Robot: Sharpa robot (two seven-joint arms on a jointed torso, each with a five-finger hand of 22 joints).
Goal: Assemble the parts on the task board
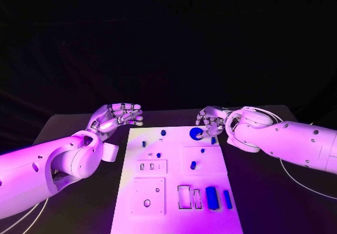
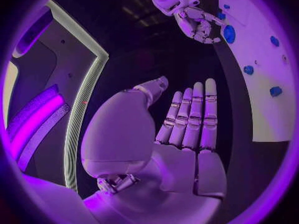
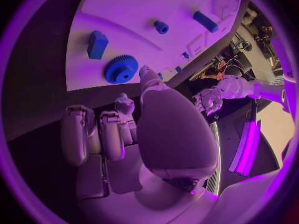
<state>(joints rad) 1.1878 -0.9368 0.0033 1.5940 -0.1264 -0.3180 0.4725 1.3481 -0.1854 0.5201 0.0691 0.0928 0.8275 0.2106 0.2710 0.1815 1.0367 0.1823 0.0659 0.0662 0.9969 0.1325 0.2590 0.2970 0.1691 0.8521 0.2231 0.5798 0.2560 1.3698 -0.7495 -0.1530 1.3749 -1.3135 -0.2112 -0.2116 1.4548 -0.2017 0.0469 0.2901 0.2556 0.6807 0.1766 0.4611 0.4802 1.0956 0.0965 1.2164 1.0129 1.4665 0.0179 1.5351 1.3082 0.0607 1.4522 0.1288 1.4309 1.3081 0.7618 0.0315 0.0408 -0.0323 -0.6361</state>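
Table: flat black table (image 1: pixel 84 122), matt top, carrying the work area; its far edge runs straight across the head view.
Backdrop: dark black curtain (image 1: pixel 168 53) behind the table's far edge, hanging in soft folds.
Cable, near side: thin pale cable (image 1: pixel 298 183) lying in a curve on the table top.
Cable, other side: thin pale cable (image 1: pixel 31 219) at the table's near corner.

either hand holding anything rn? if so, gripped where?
Nothing held. Left hand is open with fingers straight, beside the board. Right hand hovers by the blue gear, fingers curled, not gripping it.
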